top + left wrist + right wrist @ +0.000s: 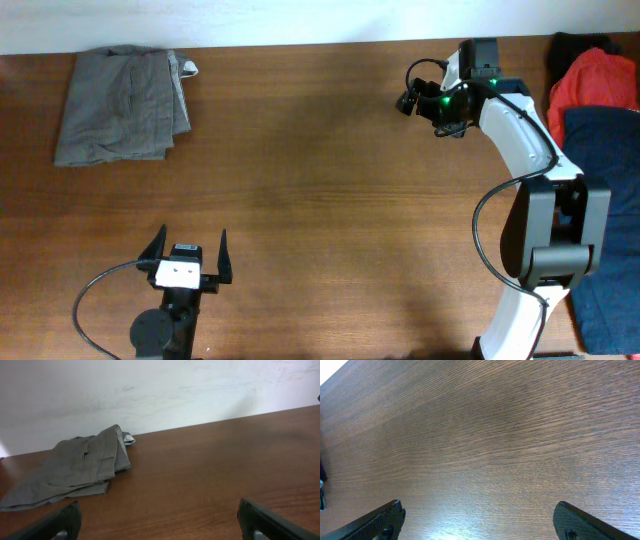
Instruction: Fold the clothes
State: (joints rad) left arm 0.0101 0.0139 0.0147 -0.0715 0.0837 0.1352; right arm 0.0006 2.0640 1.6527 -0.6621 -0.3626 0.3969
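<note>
The clothes are a grey-olive woven garment lying folded in a compact pile at the table's far left corner, with a small white tag at its top right. They also show in the left wrist view, lying against the white wall. My left gripper is open and empty near the front left of the table, well short of the clothes; its fingers show wide apart in the left wrist view. My right gripper is open and empty over bare wood at the far right, as the right wrist view shows.
A red garment and a dark blue garment lie at the table's right edge beside the right arm, with a black item behind them. The brown wooden table ends at a white wall along the back.
</note>
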